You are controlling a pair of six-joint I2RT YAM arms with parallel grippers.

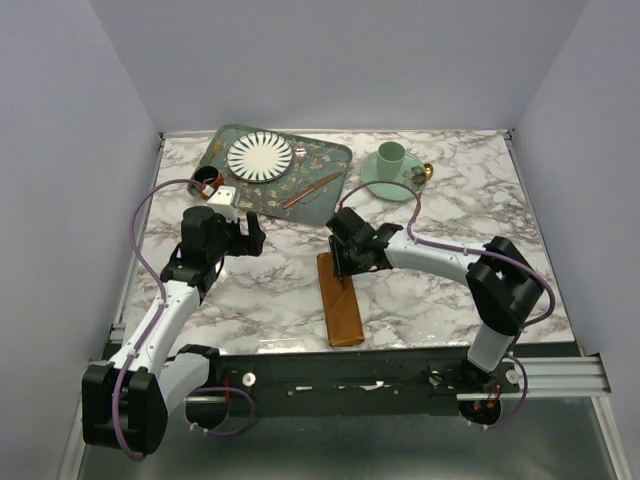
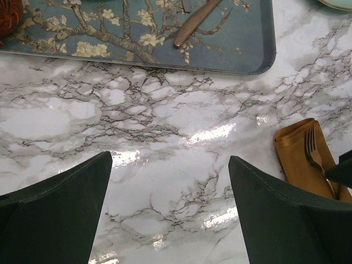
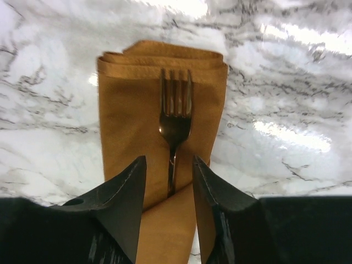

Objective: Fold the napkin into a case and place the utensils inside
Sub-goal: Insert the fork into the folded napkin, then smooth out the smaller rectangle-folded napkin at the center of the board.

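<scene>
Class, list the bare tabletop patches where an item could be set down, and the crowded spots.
Free: marble between the left end effector and the case; the far right corner beside the cup. Crowded: the tray, and the case under the right end effector.

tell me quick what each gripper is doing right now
left gripper: open, empty
right gripper: open, straddling the fork handle on the case, not gripping

Tray: floral, at tabletop's far edge.
Plate: striped, on tray.
Cup: green, on saucer beside tray.
</scene>
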